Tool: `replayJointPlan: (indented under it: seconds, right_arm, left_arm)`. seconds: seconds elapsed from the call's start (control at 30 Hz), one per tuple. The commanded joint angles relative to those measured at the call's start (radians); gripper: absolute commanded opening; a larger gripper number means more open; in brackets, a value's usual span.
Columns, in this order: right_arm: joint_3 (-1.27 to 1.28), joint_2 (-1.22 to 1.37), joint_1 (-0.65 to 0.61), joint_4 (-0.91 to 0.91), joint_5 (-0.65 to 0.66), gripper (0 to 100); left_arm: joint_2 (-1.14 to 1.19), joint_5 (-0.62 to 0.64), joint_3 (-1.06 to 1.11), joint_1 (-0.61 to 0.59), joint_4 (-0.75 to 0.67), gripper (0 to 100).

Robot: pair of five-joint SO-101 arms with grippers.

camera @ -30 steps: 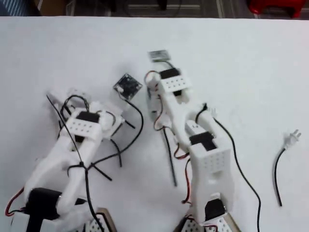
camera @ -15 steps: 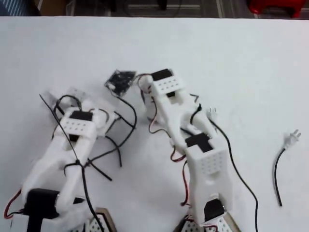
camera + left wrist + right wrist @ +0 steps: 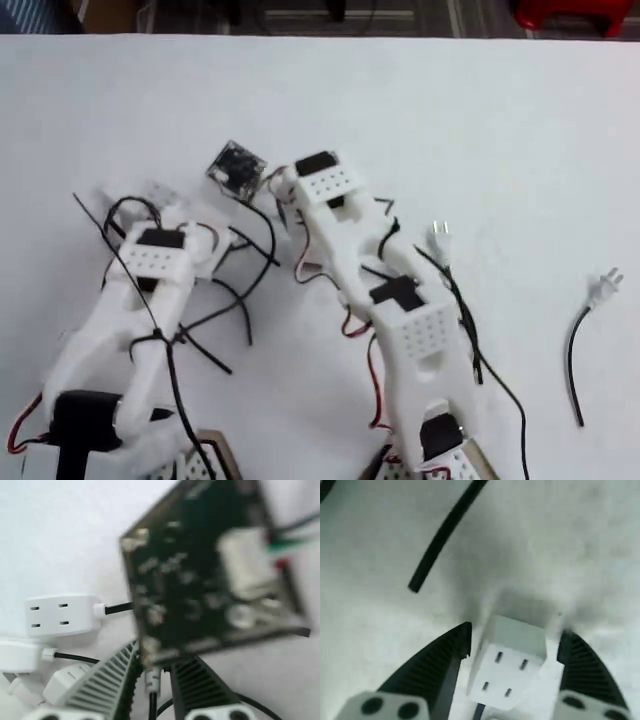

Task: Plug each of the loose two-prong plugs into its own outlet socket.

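Mid-table, the right gripper [image 3: 515, 632] straddles an outlet socket [image 3: 512, 662], fingers wide. Just left, the left gripper [image 3: 156, 655] pinches a white plug [image 3: 150, 679], its cord [image 3: 150, 706] trailing back between the fingers.
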Motion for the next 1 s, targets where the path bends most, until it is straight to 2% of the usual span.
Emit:
replayJointPlan:
  seconds: [0.0,0.17,0.3,0.43,0.7,0.83,0.97]
  right_arm:
    - [-0.199,-0.021,0.025,0.081,-0.015,31.1]
    - [-0.489,-0.076,0.067,0.291,-0.015,31.2]
    - [-0.592,-0.137,0.143,0.298,-0.081,31.3]
    - [-0.597,-0.222,0.239,0.3,-0.092,31.3]
    - [-0.382,-0.377,0.535,0.298,-0.334,31.3]
    - [-0.213,-0.392,0.667,0.298,-0.468,31.3]
    - [-0.061,-0.394,0.769,0.298,-0.548,31.3]
  left_arm:
    - [-0.045,0.012,-0.008,-0.007,-0.015,2]
    - [-0.045,0.012,-0.006,-0.001,-0.015,2]
    - [-0.047,0.012,-0.006,0.001,-0.015,2]
    - [-0.047,0.012,-0.011,0.019,-0.015,2]
    - [-0.038,0.031,-0.077,0.14,-0.002,2]
    - [-0.036,0.063,-0.192,0.189,0.098,2]
    - [-0.031,0.063,-0.328,0.239,0.221,2]
